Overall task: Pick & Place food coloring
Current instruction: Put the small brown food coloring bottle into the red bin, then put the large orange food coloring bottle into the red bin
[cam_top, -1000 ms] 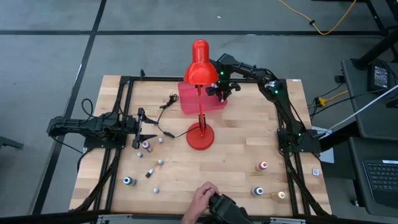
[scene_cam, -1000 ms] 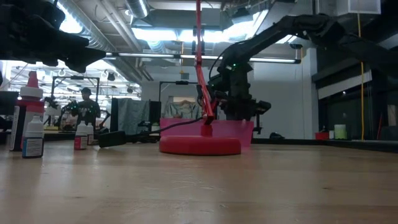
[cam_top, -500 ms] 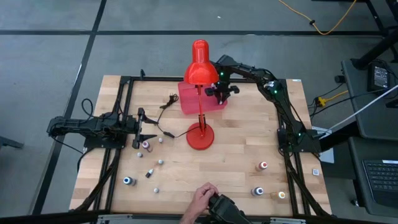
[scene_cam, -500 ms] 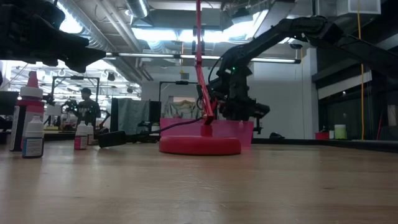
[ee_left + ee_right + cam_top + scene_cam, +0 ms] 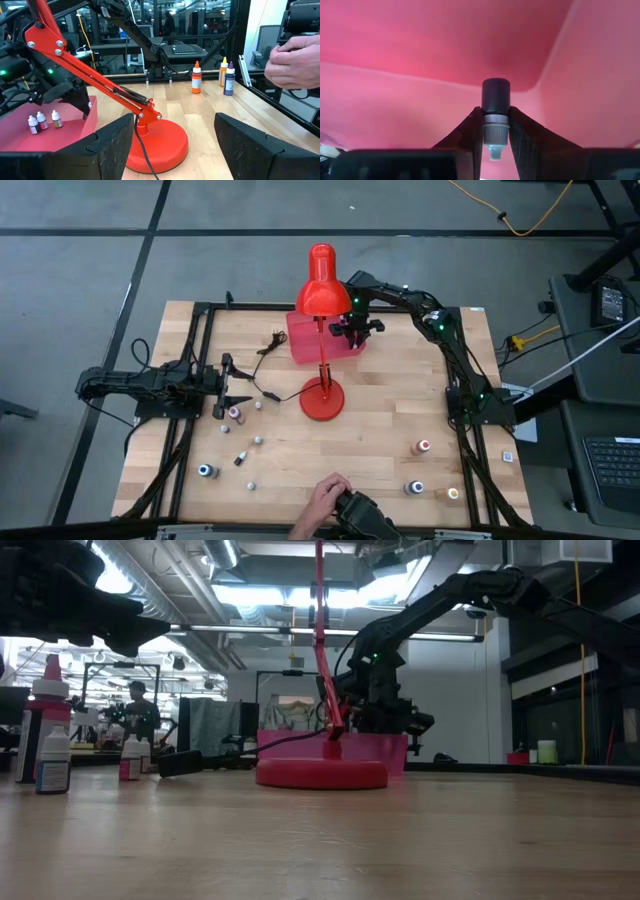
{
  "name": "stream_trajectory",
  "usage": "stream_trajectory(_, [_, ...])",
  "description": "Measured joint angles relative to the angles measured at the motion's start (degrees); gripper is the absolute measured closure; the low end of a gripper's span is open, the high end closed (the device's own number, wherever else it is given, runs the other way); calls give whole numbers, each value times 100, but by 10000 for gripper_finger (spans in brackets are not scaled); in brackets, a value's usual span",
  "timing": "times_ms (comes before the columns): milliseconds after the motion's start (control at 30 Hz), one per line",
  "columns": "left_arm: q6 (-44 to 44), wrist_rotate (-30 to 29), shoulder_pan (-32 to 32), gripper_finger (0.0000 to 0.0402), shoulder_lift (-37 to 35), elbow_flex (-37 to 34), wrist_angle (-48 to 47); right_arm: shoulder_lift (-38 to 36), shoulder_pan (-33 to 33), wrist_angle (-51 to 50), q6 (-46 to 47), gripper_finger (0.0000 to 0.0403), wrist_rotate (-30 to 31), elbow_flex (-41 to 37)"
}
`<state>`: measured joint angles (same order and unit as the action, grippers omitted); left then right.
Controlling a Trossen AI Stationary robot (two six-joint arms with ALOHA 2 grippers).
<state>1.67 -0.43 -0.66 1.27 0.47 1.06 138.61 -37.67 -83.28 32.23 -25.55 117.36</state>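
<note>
Right hand (image 5: pixel 490 131) is gripping a dark bottle (image 5: pixel 495 107) over the pink tray (image 5: pixel 308 345) at 12 o'clock, lining up a drop-in. Left hand (image 5: pixel 232 385) is idling with fingers apart at 9 o'clock beside loose bottles (image 5: pixel 236 413).

Robotics lab, exposed ceiling ducts (image 5: pixel 200 600), metal-framed wooden bench (image 5: pixel 390 430), monitors behind (image 5: pixel 187 47)

Grey floor (image 5: pixel 90 250) crossed by dark lines; yellow cable (image 5: pixel 520 222) lying on it. Ceiling strip lights (image 5: pixel 270 595) lit. White wall (image 5: pixel 450 700) behind. Person (image 5: pixel 138 715) standing far off.
</note>
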Motion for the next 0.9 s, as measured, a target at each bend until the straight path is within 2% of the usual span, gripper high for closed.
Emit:
stream_trajectory(267, [0,0,-1,128,-1,0,0,0,2,0,-123,262,-3,0])
stream_trajectory(467, [0,0,1,130,1,0,0,0,2,2,-169,237,-3,1])
stream_trajectory(733, [0,-1,0,129,0,0,-1,7,0,-6,-280,227,37,276])
stream_trajectory(900, [0,0,-1,130,-1,0,0,7,-56,-97,-331,226,385,756])
